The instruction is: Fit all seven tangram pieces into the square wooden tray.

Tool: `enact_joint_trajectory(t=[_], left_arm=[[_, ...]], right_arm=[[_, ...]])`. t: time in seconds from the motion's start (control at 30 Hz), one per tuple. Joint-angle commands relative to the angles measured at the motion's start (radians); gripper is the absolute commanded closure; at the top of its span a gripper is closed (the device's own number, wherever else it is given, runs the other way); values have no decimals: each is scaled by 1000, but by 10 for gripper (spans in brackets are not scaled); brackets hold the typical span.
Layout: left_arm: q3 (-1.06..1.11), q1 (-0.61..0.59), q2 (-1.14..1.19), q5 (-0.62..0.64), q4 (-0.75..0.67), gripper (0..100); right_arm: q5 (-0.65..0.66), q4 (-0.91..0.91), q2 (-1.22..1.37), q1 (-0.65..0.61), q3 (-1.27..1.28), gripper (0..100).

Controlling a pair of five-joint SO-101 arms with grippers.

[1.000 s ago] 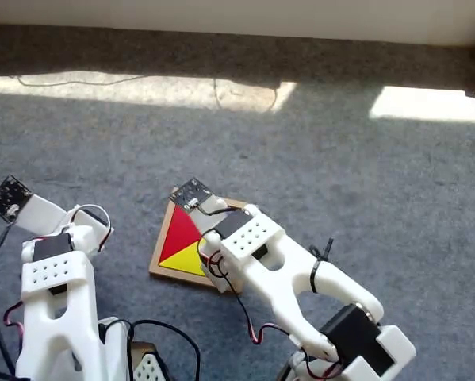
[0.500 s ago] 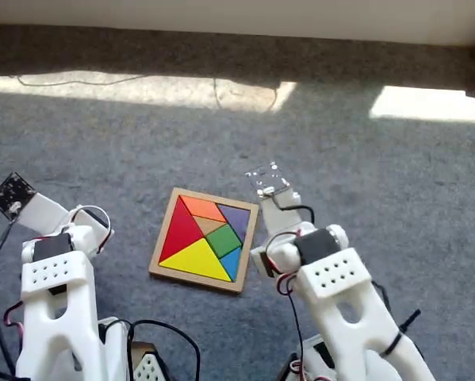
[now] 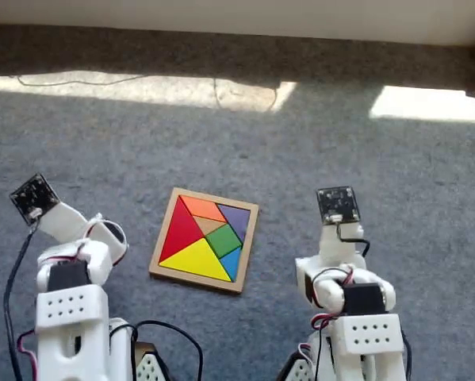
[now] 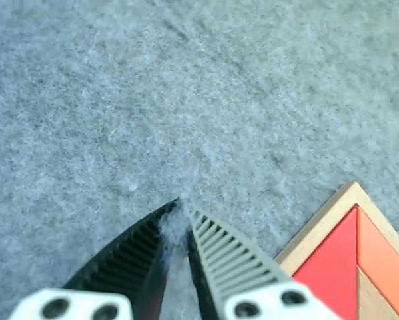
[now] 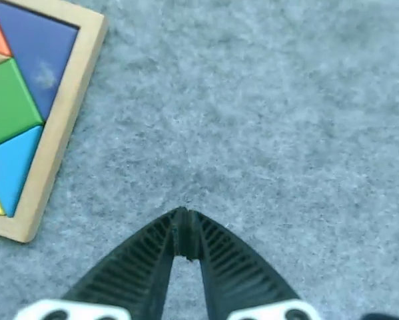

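Evidently the filled tray [image 3: 193, 279] lies between both arms' closed, empty jaws.

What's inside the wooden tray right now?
Seven pieces fill the tray: red triangle, yellow triangle, orange piece, purple piece, green piece, blue triangle, small tan triangle. Its floor is hidden beneath them.
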Motion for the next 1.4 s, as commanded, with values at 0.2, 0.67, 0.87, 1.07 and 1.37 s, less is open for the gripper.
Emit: enact_joint_trajectory(t=[0.2, 0.67, 0.87, 1.07, 1.37], left_arm=[[321, 120, -662, -180, 6, 995], [343, 176, -720, -385, 98, 995], [343, 174, -722, -388, 301, 995], [343, 174, -728, -390, 404, 995], [343, 163, -728, -390, 411, 995]], right_arm=[[9, 7, -386, 97, 228, 995], [11, 15, -479, 147, 487, 995], [11, 15, -479, 147, 487, 995], [11, 15, -479, 147, 487, 995], [11, 15, -479, 147, 487, 995]])
